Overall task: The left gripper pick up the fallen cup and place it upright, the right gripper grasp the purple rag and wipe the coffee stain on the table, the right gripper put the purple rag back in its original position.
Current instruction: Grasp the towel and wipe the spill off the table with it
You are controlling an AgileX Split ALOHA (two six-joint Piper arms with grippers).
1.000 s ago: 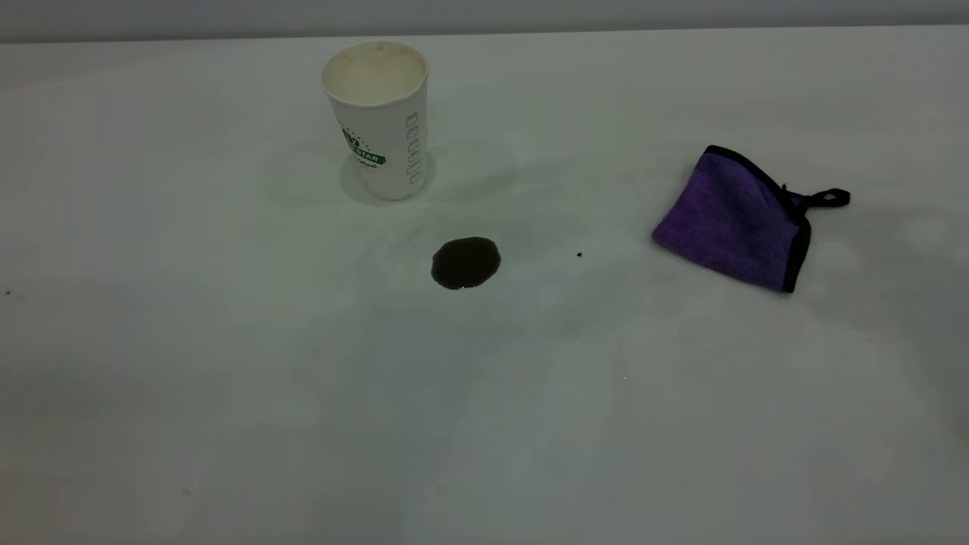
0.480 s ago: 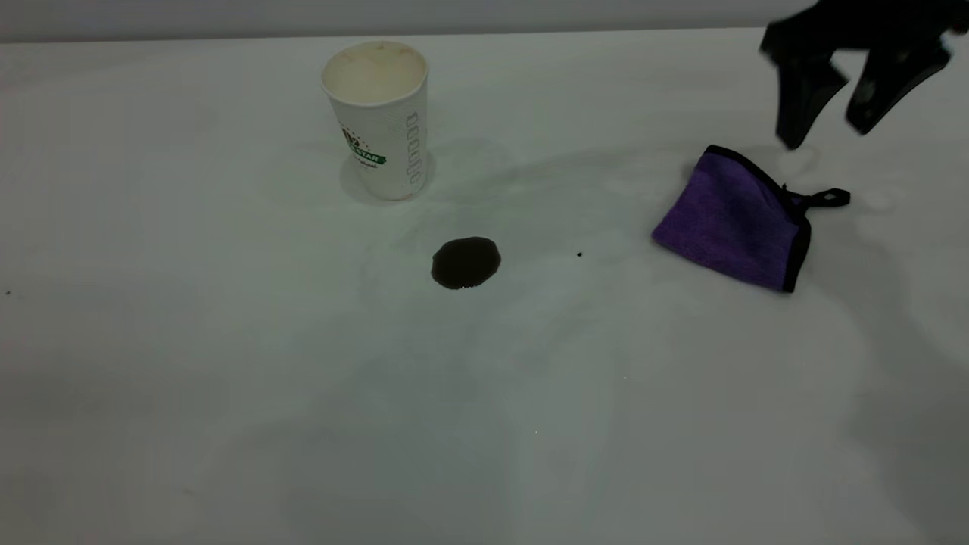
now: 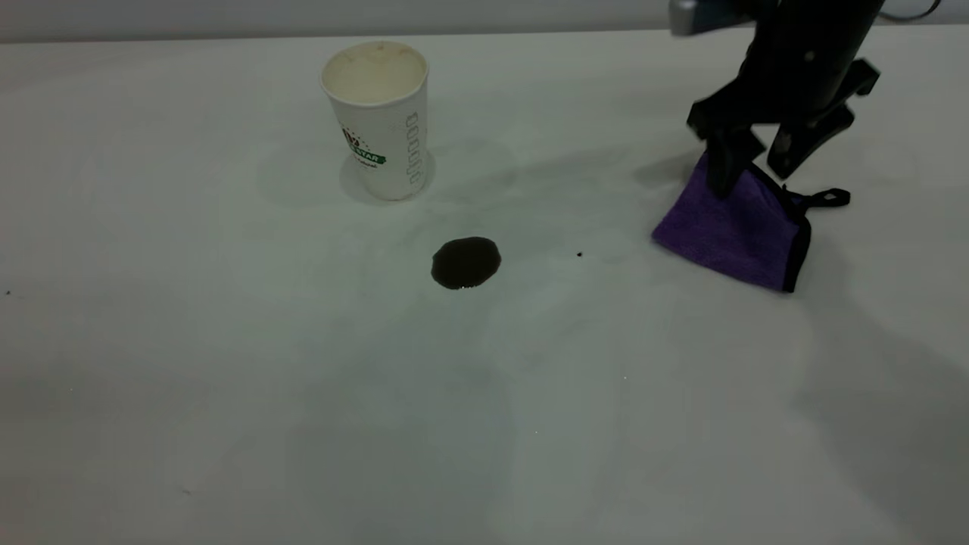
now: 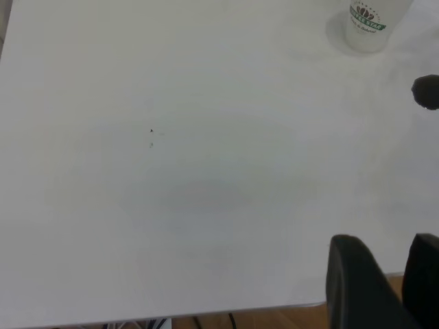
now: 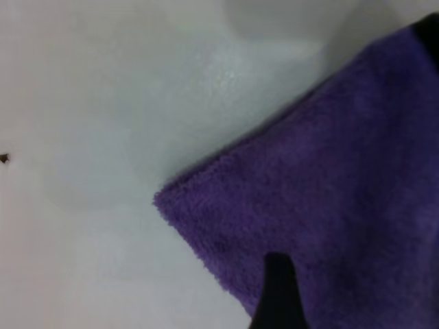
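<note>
The cup (image 3: 376,121) stands upright at the back left of the table (image 3: 227,378), mouth up; it also shows in the left wrist view (image 4: 370,24). The coffee stain (image 3: 465,263) lies in front of it, to its right, and shows in the left wrist view (image 4: 426,92). The purple rag (image 3: 730,227) lies flat at the right. My right gripper (image 3: 757,172) is open, low over the rag's far edge, one finger on the cloth, one behind it. The right wrist view shows one finger (image 5: 278,295) over the rag (image 5: 329,185). My left gripper (image 4: 384,240) is mostly closed over the table's edge, far from the cup.
A tiny black speck (image 3: 579,254) lies between the stain and the rag. The rag's black loop (image 3: 829,198) sticks out to the right. The table's back edge (image 3: 530,32) runs behind the cup.
My right gripper has come in from the upper right and dropped down and left onto the rag's far edge. The cup, stain and rag have not moved.
</note>
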